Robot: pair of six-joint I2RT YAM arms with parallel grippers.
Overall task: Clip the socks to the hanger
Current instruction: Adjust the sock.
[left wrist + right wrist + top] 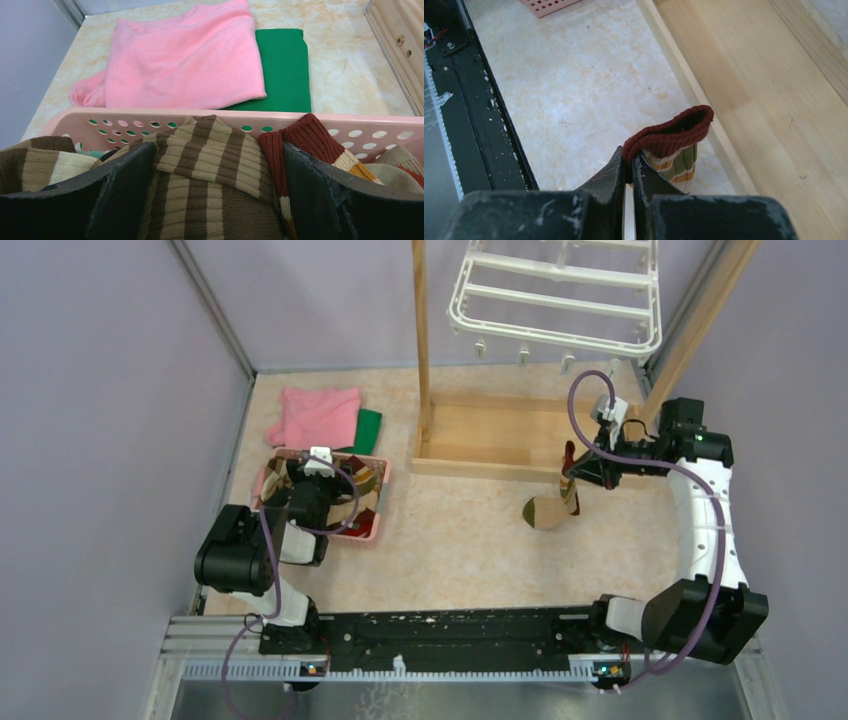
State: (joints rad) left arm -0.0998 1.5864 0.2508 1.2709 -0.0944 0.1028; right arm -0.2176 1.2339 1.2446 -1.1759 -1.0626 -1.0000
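Observation:
A banded sock point(553, 502) with a dark red cuff point(674, 131) and green, orange and cream bands hangs from my right gripper point(628, 161), which is shut on the cuff; its toe end rests on the table. The white hanger point(560, 295) hangs above and behind it, small clips along its front edge. My left gripper point(217, 195) stands open inside the pink basket point(150, 120), its fingers point(125, 185) on either side of a brown-and-cream striped sock point(215, 165). A red-cuffed sock point(305, 137) lies beside the right finger.
A wooden post frame point(500, 430) with a flat base stands at the back, right behind the hanging sock. A pink cloth point(318, 415) and a green cloth point(366, 430) lie behind the basket. Purple walls close in both sides.

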